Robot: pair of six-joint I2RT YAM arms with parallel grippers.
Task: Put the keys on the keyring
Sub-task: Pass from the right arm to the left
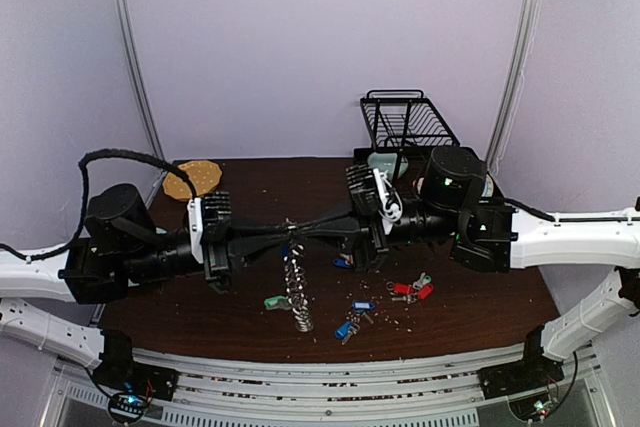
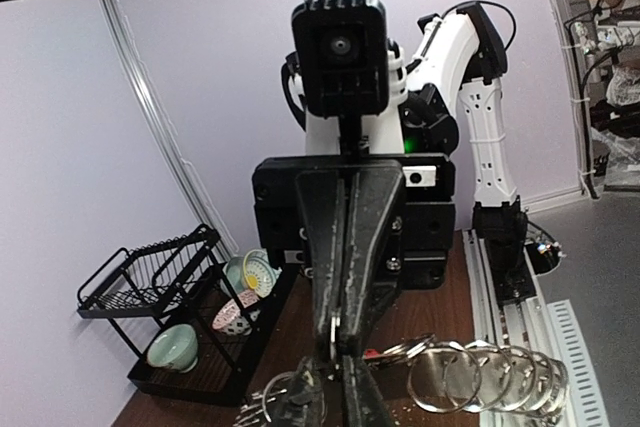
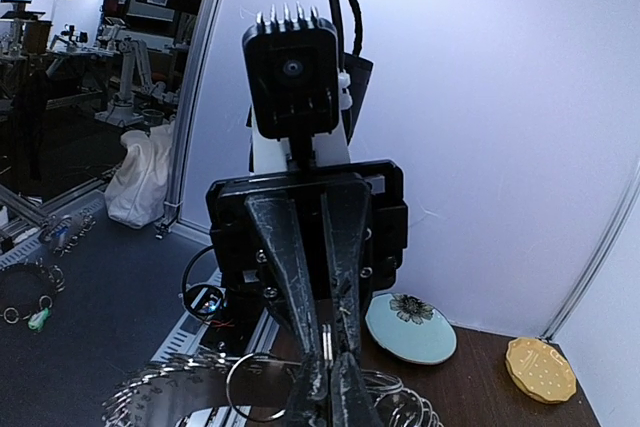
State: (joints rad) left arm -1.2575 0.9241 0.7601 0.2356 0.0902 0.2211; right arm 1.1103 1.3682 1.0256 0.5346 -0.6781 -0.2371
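Hanging over the crumb-strewn dark counter [image 1: 480, 297] between lilac walls [image 1: 300, 37], the keyring [image 1: 296, 292] dangles from left and right jaws, both pinched shut on it; keys [image 1: 412, 289] lie scattered nearby, a black dish rack [image 1: 405, 122] behind.

The keyring [image 1: 295, 287] is a chain of small linked silver split rings. Its upper end is pinched above the bench [image 1: 490, 297] between the left gripper [image 3: 330, 352] and the right gripper [image 2: 338, 339]. The rest hangs down, with the lowest rings clear of the bench. The keys lie flat nearby: a green-tagged key [image 1: 275, 301] just left of the chain, blue-tagged keys [image 1: 362, 305] to its right, and red-tagged keys [image 1: 404, 289] farther right.
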